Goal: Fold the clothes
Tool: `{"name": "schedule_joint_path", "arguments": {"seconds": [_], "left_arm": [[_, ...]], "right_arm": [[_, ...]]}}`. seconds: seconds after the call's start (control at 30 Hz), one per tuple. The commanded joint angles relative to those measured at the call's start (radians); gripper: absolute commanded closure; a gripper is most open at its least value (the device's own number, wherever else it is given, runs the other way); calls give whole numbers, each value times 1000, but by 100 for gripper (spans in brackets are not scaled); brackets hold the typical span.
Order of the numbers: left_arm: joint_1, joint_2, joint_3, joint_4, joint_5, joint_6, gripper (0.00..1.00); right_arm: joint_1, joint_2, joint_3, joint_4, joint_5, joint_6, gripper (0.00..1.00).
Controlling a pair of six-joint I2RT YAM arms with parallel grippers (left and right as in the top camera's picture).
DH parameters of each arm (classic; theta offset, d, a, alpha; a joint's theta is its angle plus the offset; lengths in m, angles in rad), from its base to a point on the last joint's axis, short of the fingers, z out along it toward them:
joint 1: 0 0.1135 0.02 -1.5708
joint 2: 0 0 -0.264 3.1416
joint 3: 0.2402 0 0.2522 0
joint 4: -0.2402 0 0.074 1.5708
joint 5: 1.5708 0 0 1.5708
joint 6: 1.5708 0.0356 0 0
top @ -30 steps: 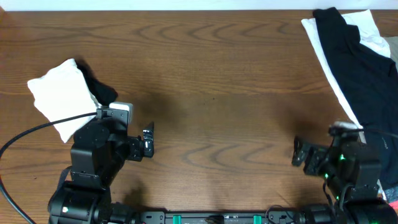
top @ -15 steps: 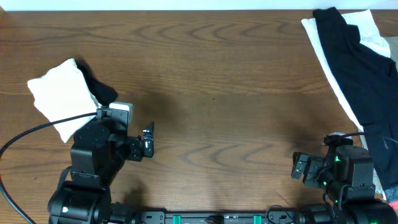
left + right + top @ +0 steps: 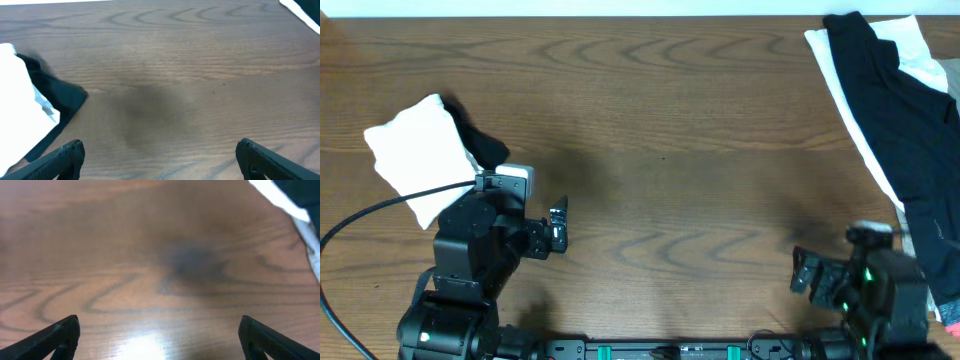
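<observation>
Two lots of clothes, set apart, likely done versus pending: folded white bundle [image 3: 415,160] far left, black-and-white heap [image 3: 895,100] far right. Between them, left gripper [image 3: 557,226] and right gripper [image 3: 802,268], wide open, empty, raised over table [image 3: 670,120].

Bundle [image 3: 415,160] sits left of my left gripper [image 3: 557,228], pile [image 3: 905,120] beyond my right gripper [image 3: 803,272], both on the surface [image 3: 670,150].

Dark wood-grain table [image 3: 670,120], overhead glare
</observation>
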Motion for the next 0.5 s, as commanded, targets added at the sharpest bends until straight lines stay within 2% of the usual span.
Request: {"name": "schedule_joint_path", "arguments": {"seconds": [0.0, 0.23, 0.47], "left_arm": [[0, -1, 0, 1, 10, -5, 2], [0, -1, 0, 1, 10, -5, 2], [0, -1, 0, 1, 10, -5, 2]], "right_arm": [[3, -140, -6, 2, 10, 11, 1], [-23, -372, -6, 2, 11, 12, 1], [-38, -374, -33, 14, 11, 11, 1]]}}
